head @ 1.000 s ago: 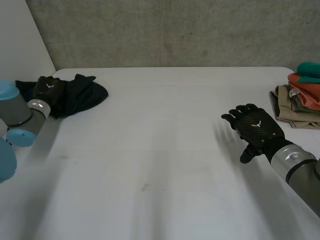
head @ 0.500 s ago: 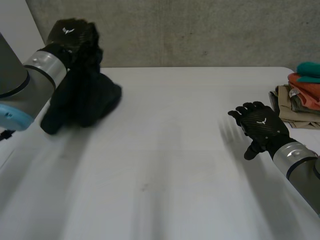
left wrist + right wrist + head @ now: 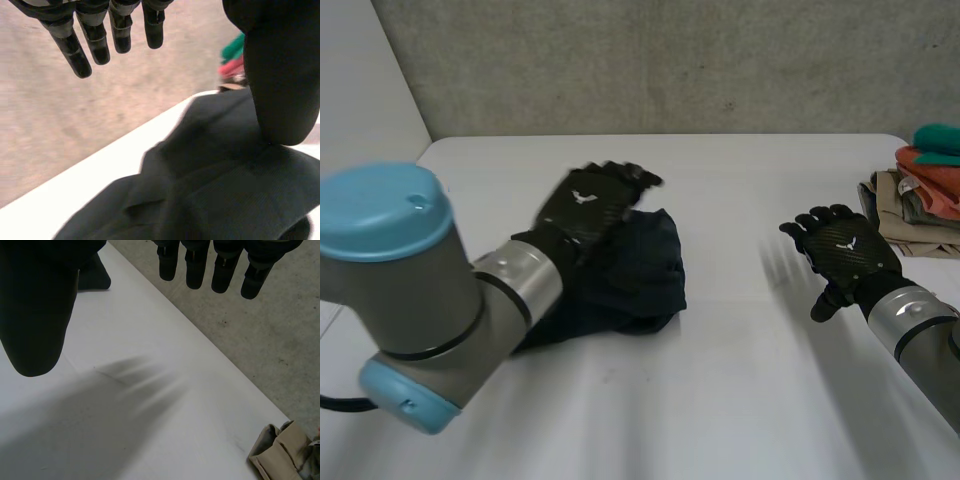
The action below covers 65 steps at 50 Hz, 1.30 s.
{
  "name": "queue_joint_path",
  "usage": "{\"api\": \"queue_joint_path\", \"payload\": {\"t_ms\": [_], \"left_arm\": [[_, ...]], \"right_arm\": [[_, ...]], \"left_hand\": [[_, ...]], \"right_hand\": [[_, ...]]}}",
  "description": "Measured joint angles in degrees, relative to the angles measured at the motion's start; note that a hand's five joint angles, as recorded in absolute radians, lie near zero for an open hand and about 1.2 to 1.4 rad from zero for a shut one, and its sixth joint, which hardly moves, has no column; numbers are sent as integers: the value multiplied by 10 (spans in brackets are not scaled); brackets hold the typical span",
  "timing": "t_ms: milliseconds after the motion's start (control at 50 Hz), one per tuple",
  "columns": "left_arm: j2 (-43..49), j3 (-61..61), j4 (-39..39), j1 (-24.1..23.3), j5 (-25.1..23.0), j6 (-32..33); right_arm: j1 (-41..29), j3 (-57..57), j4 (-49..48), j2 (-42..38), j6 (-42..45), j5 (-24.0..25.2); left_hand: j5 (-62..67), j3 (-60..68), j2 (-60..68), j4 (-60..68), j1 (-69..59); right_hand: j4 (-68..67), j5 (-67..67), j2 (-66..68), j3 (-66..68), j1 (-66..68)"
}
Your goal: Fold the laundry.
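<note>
A crumpled dark navy garment point(image 3: 642, 272) lies on the white table point(image 3: 720, 390), left of its middle. My left hand point(image 3: 588, 203) hovers over the garment's left part with straight, spread fingers, open. In the left wrist view the fingers point(image 3: 95, 42) and the thumb point(image 3: 282, 75) stand apart above the garment point(image 3: 215, 175) without gripping it. My right hand point(image 3: 842, 252) hangs open above the table's right side, well away from the garment. Its fingers point(image 3: 215, 265) are straight in the right wrist view, with bare table under the palm.
A pile of folded clothes point(image 3: 920, 195), beige, orange and green, sits at the table's right edge, just beyond my right hand. Its beige corner point(image 3: 280, 450) appears in the right wrist view. A concrete wall runs behind the table.
My left hand lifted the dark garment from the far left corner, carried it toward the table's middle and let go. The right hand barely moved.
</note>
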<state>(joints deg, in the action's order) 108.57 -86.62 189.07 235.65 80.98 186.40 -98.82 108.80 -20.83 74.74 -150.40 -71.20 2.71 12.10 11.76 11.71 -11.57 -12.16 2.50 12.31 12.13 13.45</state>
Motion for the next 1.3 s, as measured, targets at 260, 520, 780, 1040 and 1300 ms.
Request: {"api": "queue_joint_path", "payload": {"t_ms": [260, 520, 780, 1040, 1300], "left_arm": [[-75, -113, -1, 70, 109, 30], [57, -123, 16, 170, 55, 159], [104, -94, 30, 145, 47, 155], [14, -71, 194, 117, 197, 173], [-22, 30, 299, -43, 109, 225]], "right_arm": [[1, 0, 0, -1, 0, 0], [-1, 0, 0, -6, 0, 0], [0, 0, -2, -7, 1, 0], [-5, -12, 6, 21, 2, -7], [-28, -48, 16, 77, -2, -62]], "left_hand": [[0, 0, 0, 0, 0], [3, 12, 19, 19, -15], [414, 450, 460, 462, -414], [517, 560, 557, 569, -494], [517, 565, 560, 574, -494]], "right_hand": [[0, 0, 0, 0, 0], [0, 0, 0, 0, 0], [0, 0, 0, 0, 0], [0, 0, 0, 0, 0], [0, 0, 0, 0, 0]]}}
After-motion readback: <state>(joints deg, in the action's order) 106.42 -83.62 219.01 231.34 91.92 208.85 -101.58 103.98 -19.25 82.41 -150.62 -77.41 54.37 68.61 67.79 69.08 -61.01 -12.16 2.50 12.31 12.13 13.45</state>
